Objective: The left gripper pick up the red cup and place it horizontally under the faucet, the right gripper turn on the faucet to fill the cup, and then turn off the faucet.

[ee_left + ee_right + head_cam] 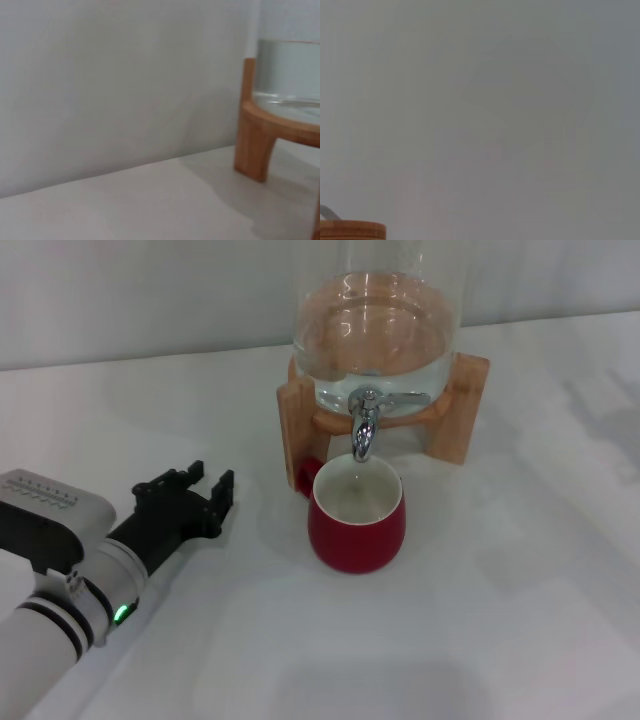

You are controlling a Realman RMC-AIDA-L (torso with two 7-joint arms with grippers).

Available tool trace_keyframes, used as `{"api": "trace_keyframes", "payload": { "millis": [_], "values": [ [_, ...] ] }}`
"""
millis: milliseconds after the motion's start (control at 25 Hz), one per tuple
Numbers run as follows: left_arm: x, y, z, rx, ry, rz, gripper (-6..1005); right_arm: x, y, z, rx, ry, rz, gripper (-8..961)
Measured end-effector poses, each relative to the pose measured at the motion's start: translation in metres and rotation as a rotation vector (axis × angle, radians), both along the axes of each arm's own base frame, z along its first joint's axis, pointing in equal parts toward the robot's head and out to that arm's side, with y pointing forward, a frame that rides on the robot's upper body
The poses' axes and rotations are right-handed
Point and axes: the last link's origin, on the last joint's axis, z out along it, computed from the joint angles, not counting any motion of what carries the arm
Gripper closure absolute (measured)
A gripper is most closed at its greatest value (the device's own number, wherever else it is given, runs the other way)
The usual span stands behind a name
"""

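Red cup (357,519) stands upright under the faucet (364,432); left gripper (203,491) sits well apart, fingers spread, empty. Risk: an off-centre stream may splash once the lever opens.

glass jar (375,330) top cut off

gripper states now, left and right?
Left gripper: open, holding nothing, on the table to the left of the red cup.
Right gripper: not in view, cannot be told.

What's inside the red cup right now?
The red cup under the faucet shows a white interior. Whether it holds water cannot be told; the near wall hides its bottom.
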Motion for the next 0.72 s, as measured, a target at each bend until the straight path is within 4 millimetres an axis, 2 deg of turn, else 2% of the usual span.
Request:
{"api": "trace_keyframes", "payload": {
  "millis": [160,600,720],
  "values": [
    [-0.004,0.003,0.005,0.032,0.007,0.014,471,0.000,0.000,0.000,0.000,0.000,-0.001,245],
    [-0.025,0.014,0.044,0.261,-0.023,0.095,449,0.000,0.003,-0.001,-0.007,0.002,-0.009,244],
    [-0.033,0.009,0.056,0.329,-0.044,0.100,327,0.002,0.002,-0.004,-0.014,0.005,-0.020,244]
  ]
}}
